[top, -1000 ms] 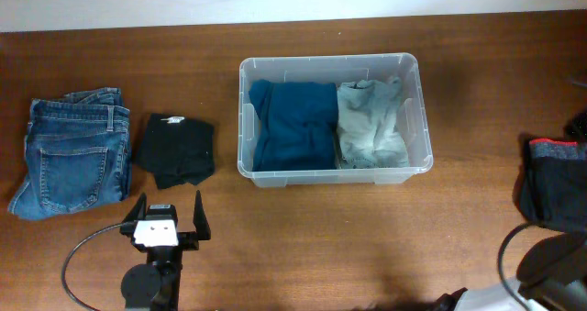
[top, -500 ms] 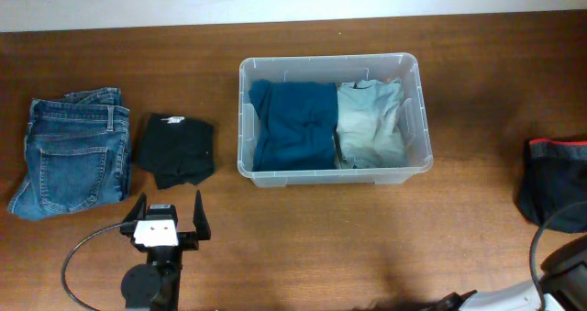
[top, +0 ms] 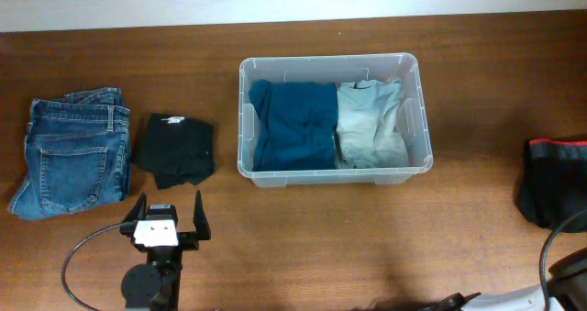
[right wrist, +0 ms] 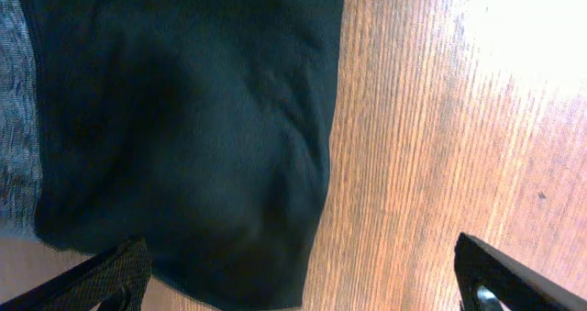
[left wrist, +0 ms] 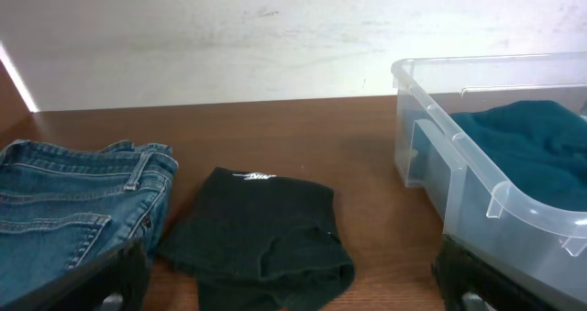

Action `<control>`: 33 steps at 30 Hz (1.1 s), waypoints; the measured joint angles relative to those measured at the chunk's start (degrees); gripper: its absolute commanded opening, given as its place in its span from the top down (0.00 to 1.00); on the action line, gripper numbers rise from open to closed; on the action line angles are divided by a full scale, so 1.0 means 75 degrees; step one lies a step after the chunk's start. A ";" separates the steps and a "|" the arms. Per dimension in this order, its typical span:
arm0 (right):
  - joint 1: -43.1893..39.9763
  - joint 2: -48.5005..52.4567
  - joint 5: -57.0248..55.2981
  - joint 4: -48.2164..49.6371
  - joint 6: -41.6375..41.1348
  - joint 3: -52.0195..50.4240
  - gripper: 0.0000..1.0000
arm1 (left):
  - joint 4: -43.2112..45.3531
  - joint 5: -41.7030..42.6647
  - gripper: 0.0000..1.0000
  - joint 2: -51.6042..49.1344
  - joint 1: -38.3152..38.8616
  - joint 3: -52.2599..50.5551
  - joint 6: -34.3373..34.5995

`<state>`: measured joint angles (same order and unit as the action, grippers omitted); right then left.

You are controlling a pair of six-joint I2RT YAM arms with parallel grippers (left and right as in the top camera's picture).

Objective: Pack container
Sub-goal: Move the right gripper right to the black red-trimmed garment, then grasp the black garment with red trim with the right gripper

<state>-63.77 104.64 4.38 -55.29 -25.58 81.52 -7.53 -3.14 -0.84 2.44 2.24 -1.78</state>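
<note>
The clear container (top: 326, 61) stands mid-table with a folded teal garment (top: 293, 123) on its left side and a light grey garment (top: 370, 120) on its right. My left gripper (top: 168, 204) rests open near the front edge, below a folded black garment (top: 176, 149). In the left wrist view the left gripper (left wrist: 293, 291) is wide open, with the black garment (left wrist: 261, 228) just ahead and the container (left wrist: 431, 155) to its right. My right gripper (right wrist: 303, 291) is open and holds nothing. It hovers by the edge of a dark garment (right wrist: 183, 118).
Folded blue jeans (top: 73, 150) lie at the far left, also in the left wrist view as jeans (left wrist: 73, 201). A dark garment with a red band (top: 555, 183) lies at the table's right edge. Part of the right arm (top: 569, 274) shows at the lower right corner.
The right arm has drawn back toward the lower right corner of the overhead view. The grey garment in the container now lies smoother. The left arm has not moved.
</note>
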 measured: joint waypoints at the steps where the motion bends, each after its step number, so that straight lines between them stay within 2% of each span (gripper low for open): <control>1: 0.0000 0.0012 0.0003 0.0134 0.0009 -0.0085 0.02 | 0.0000 0.0000 0.01 0.0000 0.0000 0.0000 0.0000; 15: 0.0000 0.0087 0.0006 0.2224 -0.0213 -0.0979 0.02 | 0.0000 0.0000 0.00 0.0000 0.0000 0.0000 0.0000; 21: 0.0041 0.0283 0.0268 0.2649 -0.0119 -0.1151 0.02 | 0.0000 0.0000 0.01 0.0000 0.0000 0.0000 0.0000; 33: 0.1582 0.0306 -0.0198 0.2439 0.0892 -0.1102 0.02 | 0.0000 0.0000 0.01 0.0000 0.0000 0.0000 0.0000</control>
<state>-51.90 106.94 2.90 -36.99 -18.90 73.25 -7.53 -3.14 -0.84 2.44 2.24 -1.78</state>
